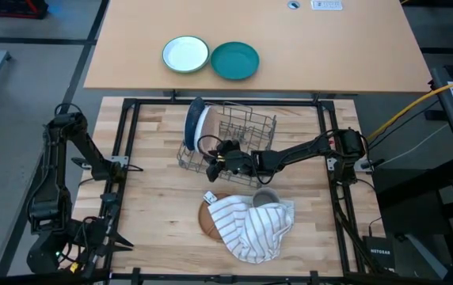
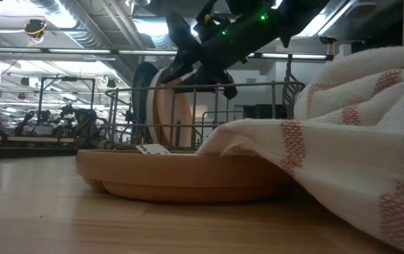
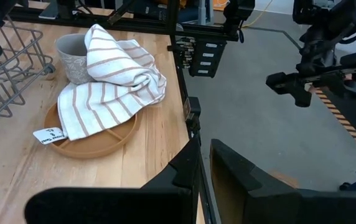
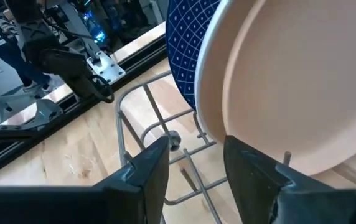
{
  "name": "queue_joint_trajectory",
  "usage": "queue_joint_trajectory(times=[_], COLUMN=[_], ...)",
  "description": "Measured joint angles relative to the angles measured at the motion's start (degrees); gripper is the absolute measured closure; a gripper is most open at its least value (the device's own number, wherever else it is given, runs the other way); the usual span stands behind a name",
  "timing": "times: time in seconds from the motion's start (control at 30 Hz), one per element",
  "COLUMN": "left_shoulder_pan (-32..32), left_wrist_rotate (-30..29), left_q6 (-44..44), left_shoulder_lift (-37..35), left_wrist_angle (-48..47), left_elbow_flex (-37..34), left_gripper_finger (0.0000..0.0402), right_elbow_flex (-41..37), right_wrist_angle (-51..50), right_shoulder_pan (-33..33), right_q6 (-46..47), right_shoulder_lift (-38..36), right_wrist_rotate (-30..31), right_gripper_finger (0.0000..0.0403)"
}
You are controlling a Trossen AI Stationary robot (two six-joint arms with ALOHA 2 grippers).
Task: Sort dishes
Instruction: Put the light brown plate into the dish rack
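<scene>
A wire rack [image 1: 234, 134] stands on the wooden table. Three plates stand on edge in its left end: the blue patterned one [image 4: 187, 50] and, beside it, the white one [image 4: 290, 81] and a pinkish one. My right gripper [image 4: 193, 162] is open at the rack's near left corner. Its fingers [image 4: 252, 168] stand short of the plates' lower rims, and no touch shows. The tan plate [image 1: 207, 220] lies flat near the table's front, half under a striped towel [image 1: 254, 226]. My left gripper [image 3: 201, 180] is shut and holds nothing, over the table's left edge.
A grey mug [image 1: 266, 198] stands against the towel on the tan plate's far side. A white green-rimmed bowl [image 1: 185, 55] and a teal plate [image 1: 234, 61] sit on the far table. Black frame rails [image 1: 127, 158] border the wooden top.
</scene>
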Motion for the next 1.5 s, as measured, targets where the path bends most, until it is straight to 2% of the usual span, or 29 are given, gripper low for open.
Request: queue_joint_trajectory(times=[0.17, 0.33, 0.57, 0.8, 0.97, 1.23, 1.37, 1.5], left_shoulder_pan=[0.0, 0.0, 0.0, -0.01, 0.73, 5.13, 8.75, 12.18], left_wrist_rotate=[0.01, -0.01, 0.0, -0.01, -0.05, -1.97, -4.07, -4.31], left_q6=[-0.03, -0.02, 0.16, 0.92, 1.75, 2.29, 4.17, 4.94], left_shoulder_lift=[0.01, 0.0, 0.01, 0.01, 0.01, 3.45, 7.31, 10.89], left_wrist_angle=[0.0, 0.02, 0.01, 0.02, 0.06, 0.12, -0.17, -0.04], left_elbow_flex=[0.01, 0.01, 0.01, 0.0, 0.01, -0.02, -0.02, -0.01], left_gripper_finger=[0.0373, 0.0373, 0.0373, 0.0373, 0.0373, 0.0373, 0.0373, 0.0373], right_elbow_flex=[1.18, 4.22, 8.88, 10.54, 10.56, 10.62, 10.63, 12.67], right_wrist_angle=[-0.05, -0.08, -1.29, -7.72, -9.08, -8.07, -2.2, -3.05], right_shoulder_pan=[1.05, 3.81, 12.97, 25.29, 31.09, 34.06, 33.7, 33.39], right_q6=[-0.69, -6.39, -12.99, -10.87, -9.5, -9.66, -11.38, -10.83], right_shoulder_lift=[-0.01, -0.08, -0.08, -0.08, -0.08, 0.54, 3.84, 7.83], right_wrist_rotate=[-1.82, -3.75, -4.0, 3.43, 6.53, 4.99, 1.06, -0.84], right_gripper_finger=[0.0249, 0.0249, 0.0249, 0.0249, 0.0249, 0.0249, 0.0249, 0.0249])
